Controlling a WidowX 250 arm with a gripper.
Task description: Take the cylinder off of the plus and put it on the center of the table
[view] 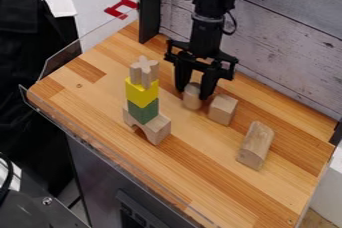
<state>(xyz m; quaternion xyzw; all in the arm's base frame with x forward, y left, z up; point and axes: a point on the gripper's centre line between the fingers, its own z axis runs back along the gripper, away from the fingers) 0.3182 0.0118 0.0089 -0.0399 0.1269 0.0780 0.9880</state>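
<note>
Gripper [194, 93], its arm [206, 34] cut off by the top edge, clamps one cylinder [192, 101], sides partly hidden, beside one cube [222, 110], with one half-round block [255, 146] and four stacked pieces: plus [144, 73], yellow block [141, 94], green block [143, 112], arch [157, 129].

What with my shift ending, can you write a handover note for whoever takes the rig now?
Gripper: down at the cylinder; whether it grips is unclear.
Cylinder: upright, near the middle of the table, slightly towards the wall.
Plus: atop the yellow block.
Done: cylinder off the plus.
Left: probably check centring, make sure it's released, lift clear.
</note>
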